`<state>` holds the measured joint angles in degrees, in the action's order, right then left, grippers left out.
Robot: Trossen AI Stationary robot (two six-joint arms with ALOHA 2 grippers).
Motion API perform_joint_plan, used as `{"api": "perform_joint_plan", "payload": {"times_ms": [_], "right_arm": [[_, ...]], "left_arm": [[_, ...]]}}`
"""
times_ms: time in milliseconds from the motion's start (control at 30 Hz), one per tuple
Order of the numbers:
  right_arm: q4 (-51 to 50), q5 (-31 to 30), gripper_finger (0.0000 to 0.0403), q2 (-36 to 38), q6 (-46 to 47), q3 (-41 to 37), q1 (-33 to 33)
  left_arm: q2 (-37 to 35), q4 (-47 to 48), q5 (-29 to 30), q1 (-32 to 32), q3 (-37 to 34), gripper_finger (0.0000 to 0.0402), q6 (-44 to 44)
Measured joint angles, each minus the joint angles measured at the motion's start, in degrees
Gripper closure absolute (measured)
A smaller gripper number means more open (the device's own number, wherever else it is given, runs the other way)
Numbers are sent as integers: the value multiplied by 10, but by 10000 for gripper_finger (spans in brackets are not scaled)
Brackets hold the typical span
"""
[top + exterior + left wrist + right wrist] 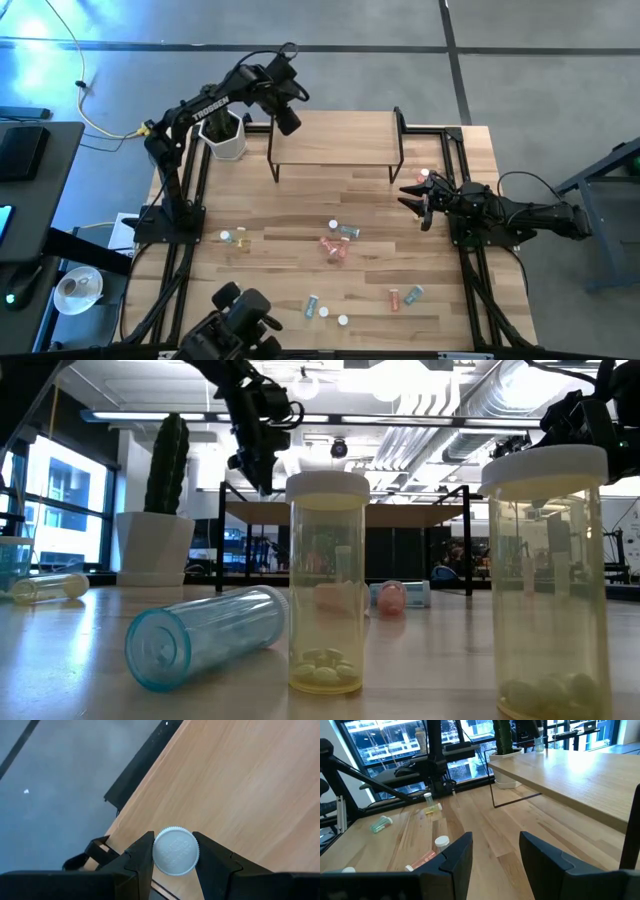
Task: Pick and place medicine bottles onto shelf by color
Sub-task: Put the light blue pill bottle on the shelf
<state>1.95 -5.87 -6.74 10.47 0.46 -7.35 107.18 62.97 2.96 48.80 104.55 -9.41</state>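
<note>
Pale wood of the shelf (335, 137) lies under the left gripper (172, 857), which clenches a white-capped bottle (175, 851) over its far left corner. The right gripper (418, 196), fingers spread and empty, waits by the shelf's right end.

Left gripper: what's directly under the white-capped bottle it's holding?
The left gripper is shut on a white-capped bottle, over the light-wood shelf top near its left end. The cap hides the bottle's body and colour, and the patch of shelf beneath.
</note>
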Motion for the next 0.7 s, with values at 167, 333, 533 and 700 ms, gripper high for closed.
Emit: {"api": "perform_joint_plan", "payload": {"times_ms": [167, 333, 533, 700], "right_arm": [[0, 0, 249, 0, 0, 0, 0], [0, 0, 249, 0, 0, 0, 0], [0, 0, 249, 0, 0, 0, 0], [0, 0, 249, 0, 0, 0, 0]], "left_arm": [[0, -6, 1, 0, -5, 287, -2], [0, -7, 2, 0, -5, 287, -5], [0, -8, 2, 0, -5, 285, -11], [0, -8, 2, -1, -6, 267, -13]]}}
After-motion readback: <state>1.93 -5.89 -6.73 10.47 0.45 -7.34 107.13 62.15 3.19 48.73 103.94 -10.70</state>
